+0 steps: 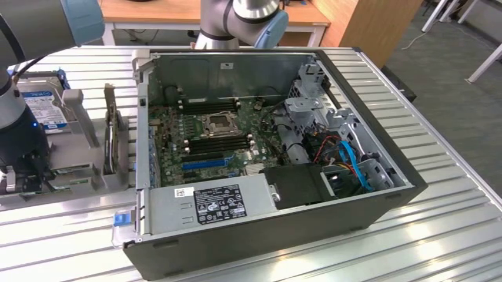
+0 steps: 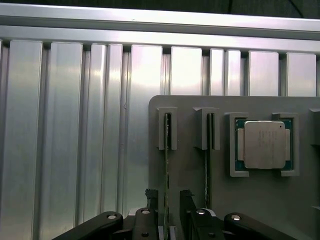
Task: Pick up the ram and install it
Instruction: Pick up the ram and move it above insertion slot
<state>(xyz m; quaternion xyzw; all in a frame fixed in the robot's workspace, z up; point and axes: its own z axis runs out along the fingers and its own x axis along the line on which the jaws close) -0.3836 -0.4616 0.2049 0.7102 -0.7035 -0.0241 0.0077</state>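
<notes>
One thin green ram [image 2: 166, 150], edge-on in a grey holder [image 2: 235, 205], between spread, untouching fingers [image 2: 151, 202] of the end effector [image 2: 167, 199].

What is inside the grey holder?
Two boards stand on edge in the grey holder's slots: the ram between the gripper's fingers and a second stick. A silver processor lies in a pocket. The gripper covers one end of each.

Two ram sticks [image 2: 166, 172], one processor [image 2: 264, 144]
</notes>
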